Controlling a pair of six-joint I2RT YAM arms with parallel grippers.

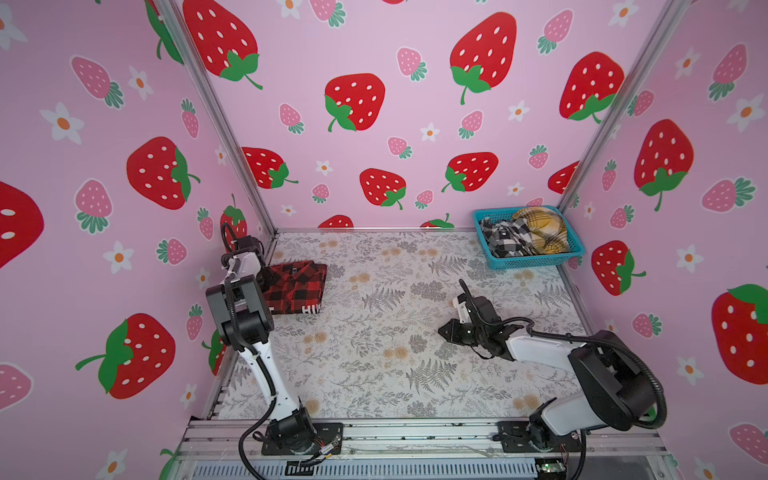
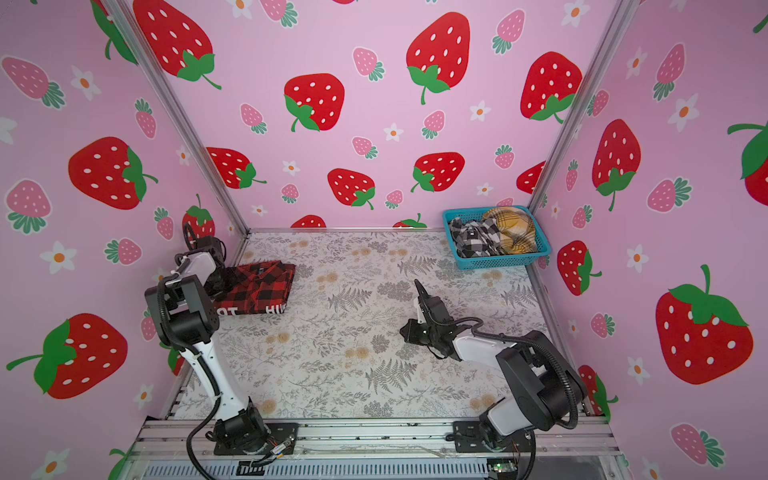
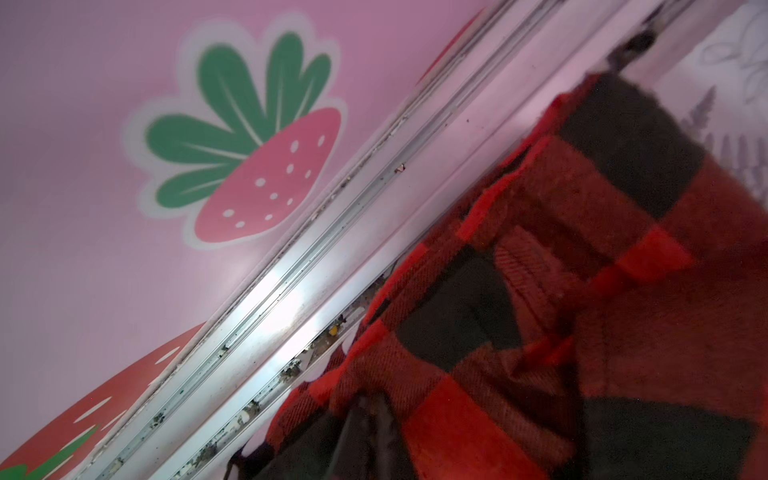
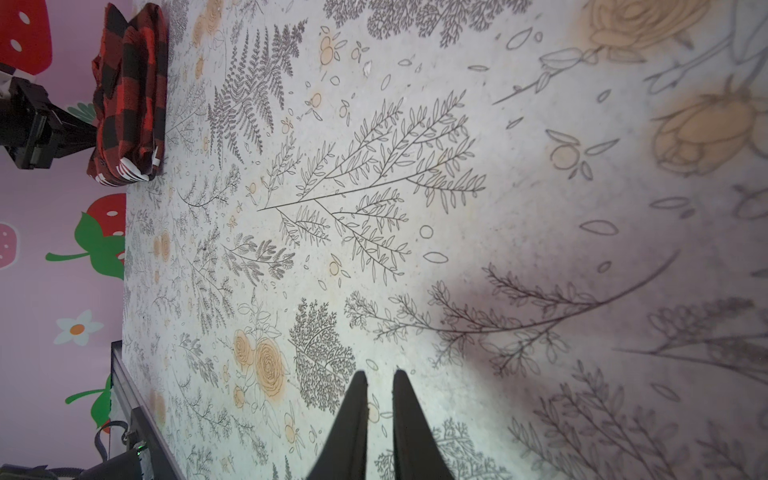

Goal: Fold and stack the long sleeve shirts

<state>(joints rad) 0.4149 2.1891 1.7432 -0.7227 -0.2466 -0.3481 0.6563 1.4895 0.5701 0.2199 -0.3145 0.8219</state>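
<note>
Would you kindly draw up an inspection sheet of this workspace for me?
Surface: floral-print tabletop, flat.
Job's things: red-and-black shirt folded at far left; black-and-white check shirt and mustard plaid shirt bunched in the blue basket.
Clutter: dark specks in the side rail.
Grippers: left gripper at that shirt's edge, grip unclear; right gripper nearly closed, empty, over the tabletop.
Cables: black corrugated hose along each arm; loose wires at the front rail.
Surroundings: pink strawberry-print walls.
</note>
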